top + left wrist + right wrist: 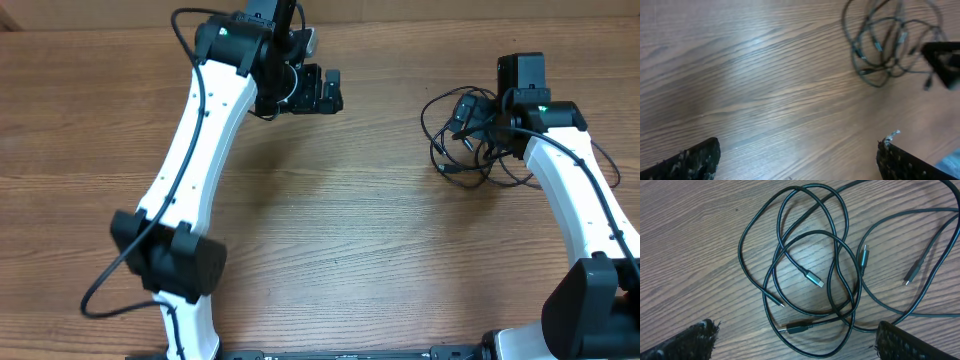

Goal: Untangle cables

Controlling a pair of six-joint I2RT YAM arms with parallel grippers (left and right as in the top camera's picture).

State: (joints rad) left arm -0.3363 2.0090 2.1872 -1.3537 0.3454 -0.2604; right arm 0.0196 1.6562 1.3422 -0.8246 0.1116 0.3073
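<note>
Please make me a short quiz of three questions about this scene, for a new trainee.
1. True or false: the left gripper holds one of the cables.
2. Fill in the word: the right gripper is ____ (open or shut).
3. Which gripper is nearer to the cables? A) left B) right C) both equally near

Key: 1 false; 2 open; 3 B.

My rig sits in a robotics lab, brown wood-grain tabletop (380, 260), white-and-black jointed left arm (195, 140) and matching right arm (575, 190) based at its near edge.
</note>
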